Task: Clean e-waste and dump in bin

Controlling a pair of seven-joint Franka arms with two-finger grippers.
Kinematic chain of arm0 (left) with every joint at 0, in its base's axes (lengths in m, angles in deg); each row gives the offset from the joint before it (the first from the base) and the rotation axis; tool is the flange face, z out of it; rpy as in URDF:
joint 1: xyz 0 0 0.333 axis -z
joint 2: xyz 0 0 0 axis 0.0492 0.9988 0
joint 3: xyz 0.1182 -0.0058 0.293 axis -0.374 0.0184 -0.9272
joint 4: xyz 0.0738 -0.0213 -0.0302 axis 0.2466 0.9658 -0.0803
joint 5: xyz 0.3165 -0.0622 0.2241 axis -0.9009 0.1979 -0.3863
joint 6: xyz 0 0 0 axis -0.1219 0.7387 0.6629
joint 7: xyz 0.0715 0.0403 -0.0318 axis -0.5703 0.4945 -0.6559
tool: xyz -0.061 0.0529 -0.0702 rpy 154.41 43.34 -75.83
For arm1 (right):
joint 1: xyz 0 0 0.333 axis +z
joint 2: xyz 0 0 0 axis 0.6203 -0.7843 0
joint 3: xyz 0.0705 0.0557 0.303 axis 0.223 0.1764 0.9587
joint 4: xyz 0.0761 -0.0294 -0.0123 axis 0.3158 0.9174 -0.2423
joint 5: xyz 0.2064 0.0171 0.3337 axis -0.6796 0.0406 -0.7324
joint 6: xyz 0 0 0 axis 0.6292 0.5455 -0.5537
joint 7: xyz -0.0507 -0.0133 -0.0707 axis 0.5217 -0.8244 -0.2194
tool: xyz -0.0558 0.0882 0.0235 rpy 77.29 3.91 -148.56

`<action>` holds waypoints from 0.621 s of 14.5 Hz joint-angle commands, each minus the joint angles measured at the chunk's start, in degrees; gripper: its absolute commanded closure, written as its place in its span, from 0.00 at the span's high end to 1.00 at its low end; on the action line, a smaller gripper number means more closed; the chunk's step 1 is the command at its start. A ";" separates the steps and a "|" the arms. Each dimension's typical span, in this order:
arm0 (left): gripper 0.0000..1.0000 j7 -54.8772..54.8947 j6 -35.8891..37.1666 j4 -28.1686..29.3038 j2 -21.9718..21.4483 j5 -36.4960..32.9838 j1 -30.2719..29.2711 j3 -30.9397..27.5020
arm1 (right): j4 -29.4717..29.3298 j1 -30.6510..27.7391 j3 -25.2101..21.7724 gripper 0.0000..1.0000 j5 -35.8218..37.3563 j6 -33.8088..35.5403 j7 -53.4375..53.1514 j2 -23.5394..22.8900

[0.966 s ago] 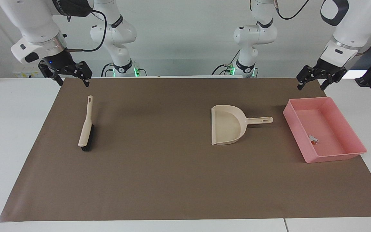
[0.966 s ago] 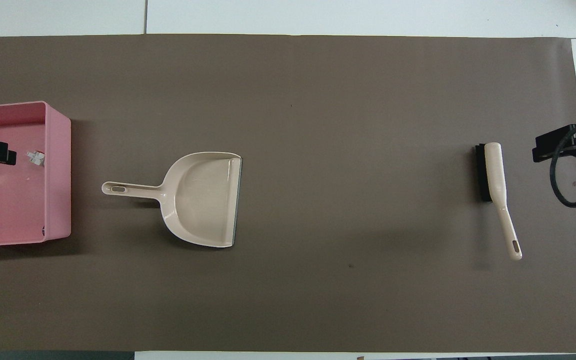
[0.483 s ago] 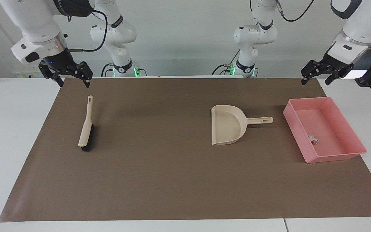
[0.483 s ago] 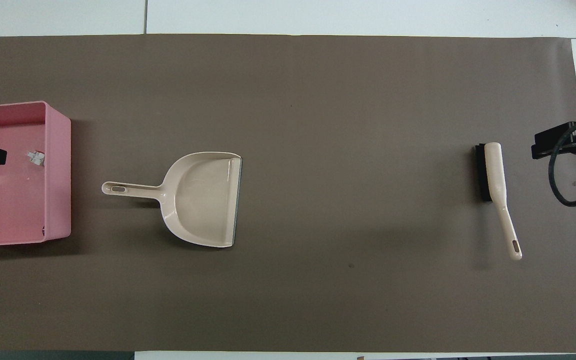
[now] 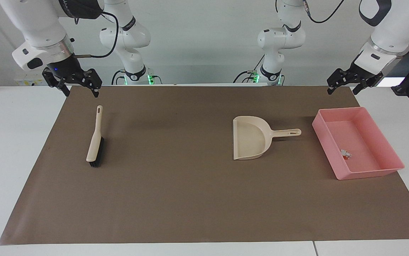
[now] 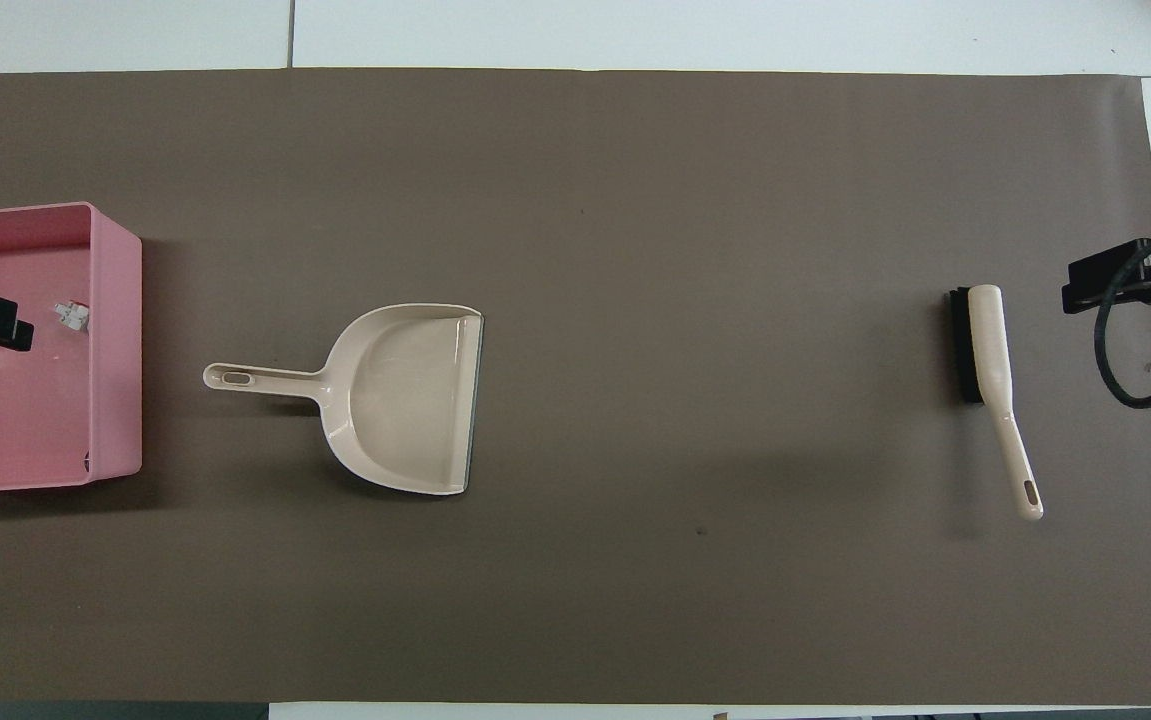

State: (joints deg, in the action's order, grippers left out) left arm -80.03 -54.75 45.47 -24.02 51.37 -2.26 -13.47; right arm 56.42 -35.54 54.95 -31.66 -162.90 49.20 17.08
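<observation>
Both arms raised over the robots' edge of the brown mat (image 5: 190, 185), nothing held. Right gripper (image 5: 80, 91) hangs over the mat corner at the right arm's end, jaws apart, empty. Left gripper (image 5: 343, 90) hangs over the mat corner at the left arm's end, jaws apart, empty; in the overhead view it overlaps the bin, but the facing view shows it well above and clear of it. Next out from the right gripper: brush (image 5: 95, 138) lying flat on the mat, handle end toward the robots, black bristle head at the end away from them. Mid-mat, toward the left arm's end: beige dustpan (image 5: 249, 142) flat on the mat, pan empty, handle pointing at the bin, open lip facing the brush end; handle tip near the bin but apart from it. Bin (image 5: 385, 142), pink tray, sits at the left arm's end of the mat, upright. E-waste (image 5: 346, 154) is inside the bin, on its floor, close to the wall on the dustpan side: small white piece with an orange bit. White tabletop (image 5: 12, 142) shows around the mat.
</observation>
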 commanded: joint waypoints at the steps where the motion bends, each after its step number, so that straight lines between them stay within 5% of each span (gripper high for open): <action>1: 0.99 0.08 -2.58 2.46 -2.02 -0.69 -0.30 0.21 | -0.07 -0.51 0.22 1.00 0.47 0.25 -0.94 -0.30; 9: 0.99 0.25 -4.78 3.61 -2.10 -0.69 -0.30 0.21 | -0.68 -0.08 0.22 1.00 0.99 2.54 -0.59 -0.30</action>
State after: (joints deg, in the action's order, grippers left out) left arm -80.01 -57.99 46.70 -24.46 51.37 -2.26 -13.47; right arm 56.43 -35.62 54.91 -31.66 -161.16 49.17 16.92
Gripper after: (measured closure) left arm 0.004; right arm 0.000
